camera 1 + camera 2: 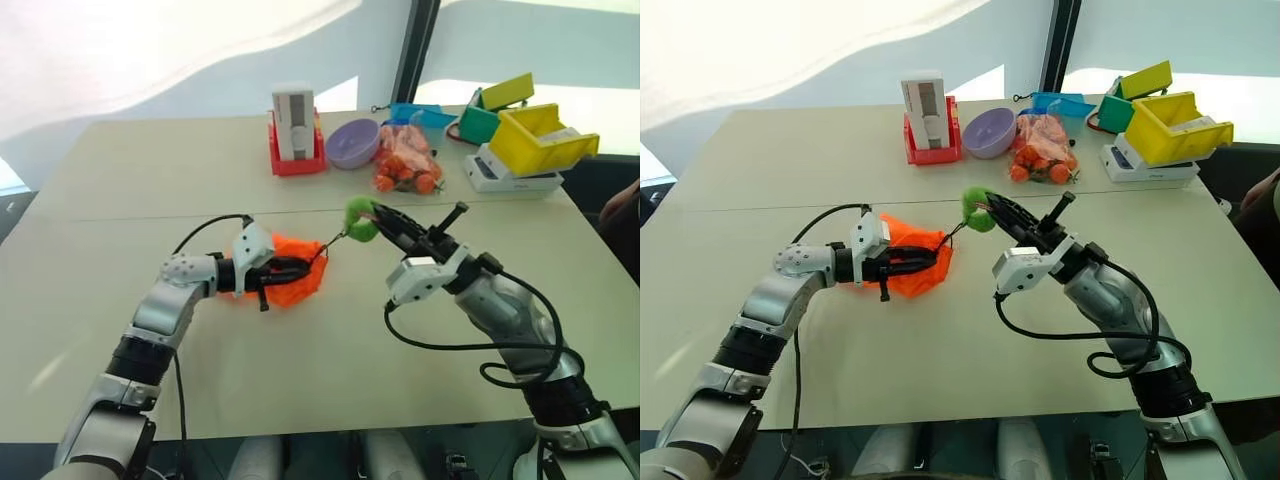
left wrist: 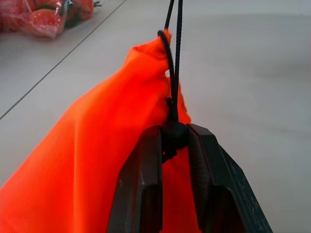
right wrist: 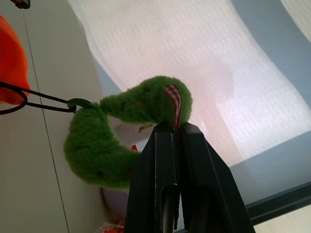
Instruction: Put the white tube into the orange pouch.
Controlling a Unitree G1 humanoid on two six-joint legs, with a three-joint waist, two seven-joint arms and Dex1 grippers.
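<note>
Orange pouch [image 1: 293,277] is raised just above the table [image 1: 120,200] near its middle, gripped by the left gripper [image 1: 300,268]; its black cord [image 1: 333,240] runs taut to a green fuzzy ball [image 1: 360,219] pinched by the right gripper [image 1: 378,214]. At the far edge stand a grey-white box [image 1: 293,120] in a red tray [image 1: 296,160], a purple bowl [image 1: 352,142], a clear bag [image 1: 405,160] of orange-red items, and yellow [image 1: 540,138], green [image 1: 480,124] and blue bins [image 1: 415,113]. Contents of the pouch cannot be made out.

Right eye view: same layout.

Left wrist view: the fingers [image 2: 141,194] are nearly closed, clamped on the black cord stopper [image 2: 173,135] at the pouch's gathered mouth; two cord strands lead away.

Right wrist view: the jaws are fully closed on a red-and-white tag [image 3: 174,104] on the ball, which curls like a horseshoe; a small ring [image 3: 80,104] joins it to the cord.
</note>
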